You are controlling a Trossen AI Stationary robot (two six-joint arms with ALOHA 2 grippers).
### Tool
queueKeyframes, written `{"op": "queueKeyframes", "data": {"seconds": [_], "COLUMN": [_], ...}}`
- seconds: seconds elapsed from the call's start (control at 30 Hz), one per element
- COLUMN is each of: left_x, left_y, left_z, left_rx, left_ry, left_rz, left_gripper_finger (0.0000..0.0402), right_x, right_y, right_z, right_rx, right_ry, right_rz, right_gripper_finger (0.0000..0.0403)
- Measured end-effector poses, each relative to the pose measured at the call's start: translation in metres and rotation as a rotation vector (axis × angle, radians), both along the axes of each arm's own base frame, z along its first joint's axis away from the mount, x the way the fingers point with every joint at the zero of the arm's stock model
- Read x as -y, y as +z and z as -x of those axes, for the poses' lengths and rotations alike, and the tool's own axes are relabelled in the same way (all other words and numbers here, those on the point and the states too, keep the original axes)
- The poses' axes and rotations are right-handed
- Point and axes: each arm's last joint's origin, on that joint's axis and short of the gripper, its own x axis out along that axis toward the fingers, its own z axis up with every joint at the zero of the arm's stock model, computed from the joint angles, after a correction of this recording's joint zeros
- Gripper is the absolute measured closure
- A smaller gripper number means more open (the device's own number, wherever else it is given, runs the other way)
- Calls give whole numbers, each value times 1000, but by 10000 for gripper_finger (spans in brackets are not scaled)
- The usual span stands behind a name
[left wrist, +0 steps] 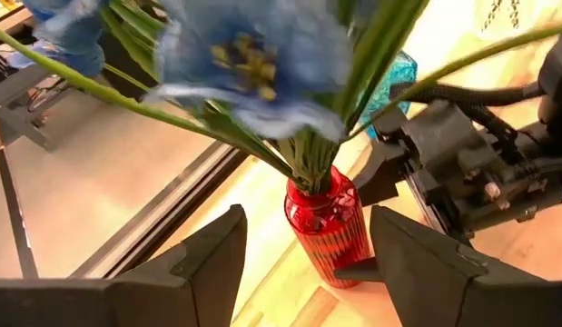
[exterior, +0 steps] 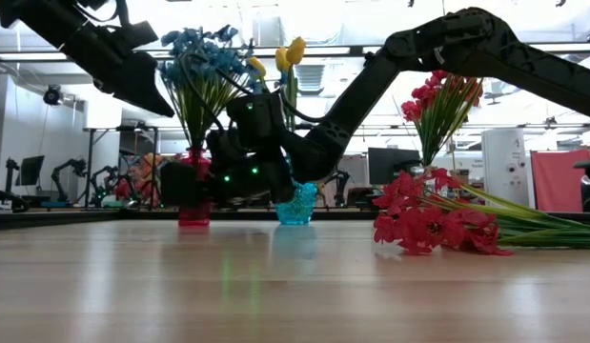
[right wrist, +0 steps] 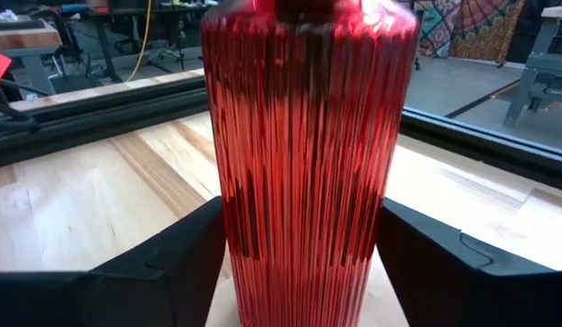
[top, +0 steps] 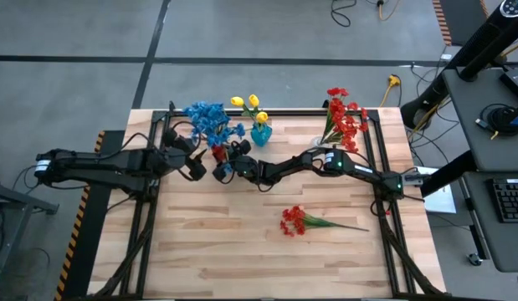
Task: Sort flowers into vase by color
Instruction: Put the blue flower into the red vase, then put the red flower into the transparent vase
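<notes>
A red ribbed vase (left wrist: 326, 227) (top: 218, 154) stands on the table's far middle and holds a bunch of blue flowers (top: 210, 121) by their stems. My right gripper (right wrist: 303, 218) (top: 228, 165) reaches in from the right and is shut on this vase. My left gripper (left wrist: 308, 218) (top: 197, 163) hovers open just left of the vase, below the blooms, touching nothing. Yellow flowers (top: 252, 103) stand in a teal vase (top: 260, 134) beside it. Red flowers (top: 344, 117) stand upright at the far right. A loose red spray (top: 296, 220) lies flat on the table. My right gripper holds the red vase by its lower body (right wrist: 231, 245), one finger (right wrist: 181, 263) on each side. The fingers come in level from the table's right side. The vase stands upright with its base on the table.
A dark metal frame (top: 259, 111) runs round the table, with a rail just behind the vases. The near half of the wooden top (top: 242, 259) holds only the loose red spray. Cables and desks lie beyond the right edge.
</notes>
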Motion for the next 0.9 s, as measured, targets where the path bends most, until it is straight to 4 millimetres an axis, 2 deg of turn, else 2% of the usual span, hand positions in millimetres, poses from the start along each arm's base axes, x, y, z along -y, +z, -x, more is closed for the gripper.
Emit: {"op": "queueKeyframes", "data": {"seconds": [0.4, 0.9], "left_x": [1, 10], "left_y": [3, 10], "left_z": [0, 6], "left_rx": [-4, -14], "left_ry": [-3, -28], "left_rz": [2, 41], "left_gripper_finger": [184, 184], "right_x": [-1, -9], "right_y": [1, 6], "right_z": [0, -1], "right_rx": [2, -39], "right_ry": [2, -18], "right_rz": [0, 42], "right_gripper_finger": [76, 69]}}
